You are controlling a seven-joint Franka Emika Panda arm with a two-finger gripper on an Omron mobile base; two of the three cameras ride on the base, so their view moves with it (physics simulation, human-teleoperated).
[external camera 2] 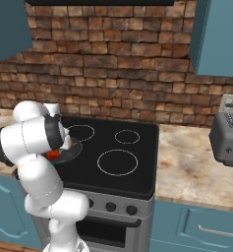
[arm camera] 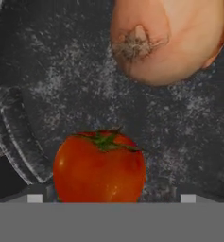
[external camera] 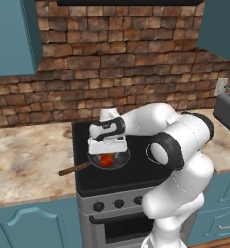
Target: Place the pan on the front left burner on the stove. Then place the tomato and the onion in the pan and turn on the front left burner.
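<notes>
The dark pan (external camera: 117, 162) sits at the front left of the stove (external camera: 136, 177), its brown handle (external camera: 73, 169) pointing left over the counter. It covers the front left burner. In the pan lie the red tomato (arm camera: 99, 168) and the tan onion (arm camera: 168, 40), a little apart. My gripper (arm camera: 111, 198) hangs just above the pan, open. Its fingertips (arm camera: 34, 198) stand wide on either side of the tomato without touching it. In the left base view the tomato (external camera: 105, 160) shows under the hand (external camera: 106, 143). The right base view shows the tomato (external camera 2: 52, 155) and pan rim (external camera 2: 71, 153) behind my arm.
A large white ring (external camera 2: 117, 162) marks the front right burner, with two smaller rings behind it. Black knobs (external camera: 119, 203) line the stove front. A grey toaster (external camera 2: 228, 138) stands on the right counter. Marble counter (external camera: 29, 160) lies to the left, brick wall behind.
</notes>
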